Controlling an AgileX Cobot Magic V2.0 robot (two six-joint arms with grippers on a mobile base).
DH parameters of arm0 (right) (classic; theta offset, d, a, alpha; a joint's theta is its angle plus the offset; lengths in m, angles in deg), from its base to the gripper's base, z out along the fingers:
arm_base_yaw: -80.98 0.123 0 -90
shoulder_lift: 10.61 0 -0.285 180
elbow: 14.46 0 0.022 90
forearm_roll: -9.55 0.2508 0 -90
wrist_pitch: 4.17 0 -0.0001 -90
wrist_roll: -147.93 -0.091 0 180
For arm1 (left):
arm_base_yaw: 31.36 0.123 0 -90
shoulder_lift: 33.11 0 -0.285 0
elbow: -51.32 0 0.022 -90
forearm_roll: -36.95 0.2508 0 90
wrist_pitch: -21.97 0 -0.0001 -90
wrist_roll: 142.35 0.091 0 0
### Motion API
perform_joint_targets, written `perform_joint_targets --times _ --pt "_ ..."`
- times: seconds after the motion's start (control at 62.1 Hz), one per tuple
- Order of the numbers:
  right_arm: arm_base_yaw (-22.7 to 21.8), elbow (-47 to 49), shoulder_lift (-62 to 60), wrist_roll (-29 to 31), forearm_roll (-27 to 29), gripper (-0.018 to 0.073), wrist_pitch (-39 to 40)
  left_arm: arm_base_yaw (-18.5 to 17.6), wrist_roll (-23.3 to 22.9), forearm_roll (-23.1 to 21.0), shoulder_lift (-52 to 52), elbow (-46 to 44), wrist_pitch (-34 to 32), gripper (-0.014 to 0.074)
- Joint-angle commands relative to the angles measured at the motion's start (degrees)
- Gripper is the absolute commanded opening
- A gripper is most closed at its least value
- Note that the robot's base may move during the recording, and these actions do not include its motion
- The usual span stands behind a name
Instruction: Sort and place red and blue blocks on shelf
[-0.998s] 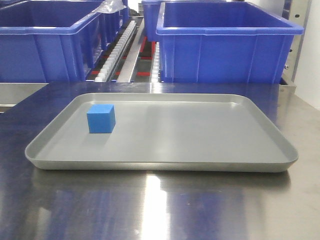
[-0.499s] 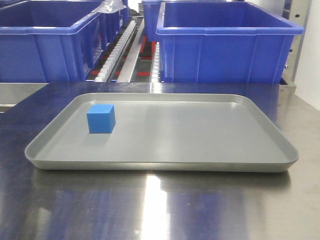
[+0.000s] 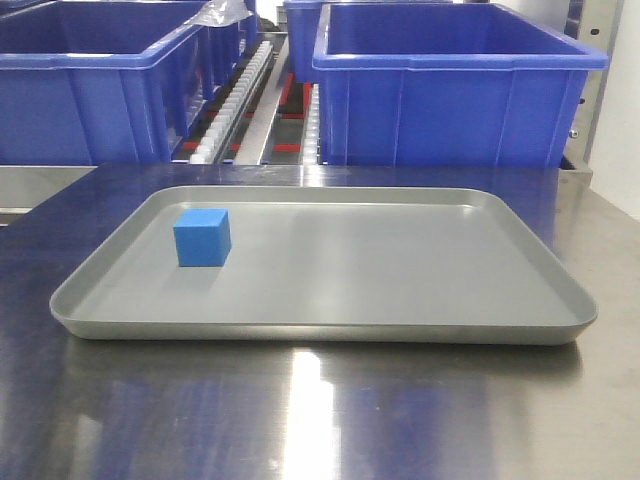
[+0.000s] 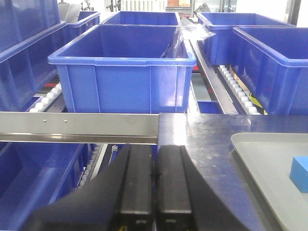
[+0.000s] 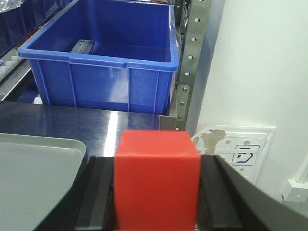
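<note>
The blue block [image 3: 202,237] rests on the left half of the grey tray [image 3: 480,330]; its corner also shows at the right edge of the left wrist view as the blue block [image 4: 300,173]. My left gripper [image 4: 155,159] is shut with nothing between its fingers, hovering left of the tray, before the shelf's steel front rail [image 4: 77,126]. The red block [image 5: 157,178] is clamped between the fingers of my right gripper [image 5: 157,192], off the tray's right end near the table's right edge. White roller tracks [image 3: 235,95] of the shelf run between bins. Neither gripper shows in the front view.
Large blue bins [image 3: 450,85] [image 4: 122,67] [image 5: 103,62] stand on the shelf lanes behind the steel tabletop [image 3: 320,410]. A perforated metal upright [image 5: 190,62] and a white wall [image 5: 260,62] lie to the right. A dark object [image 5: 83,46] lies inside the right bin.
</note>
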Motion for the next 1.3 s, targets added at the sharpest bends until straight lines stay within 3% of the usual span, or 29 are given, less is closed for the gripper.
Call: perform_joint_targets --times 0.0,0.37,0.628,1.159,1.288 --pt "-0.5 1.6 0.3 0.6 -0.7 0.0059 4.8 0.1 -0.2 -0.2 -1.0 1.4 -5.1 0.0125" --pt "-0.5 1.6 0.3 0.6 -0.7 0.0059 4.8 0.1 -0.2 -1.8 -0.9 0.4 -5.9 0.0125" --pt "-0.5 1.6 0.3 0.6 -0.7 0.0059 4.8 0.1 -0.2 -2.4 3.5 -10.5 7.2 0.0125" --pt "-0.5 1.6 0.3 0.6 -0.7 0.0059 4.8 0.1 -2.3 -2.4 38.4 -31.0 22.3 0.0125" --pt "-0.5 1.6 0.3 0.6 -0.7 0.0059 4.8 -0.9 -7.4 -2.2 47.1 -35.8 24.4 0.0128"
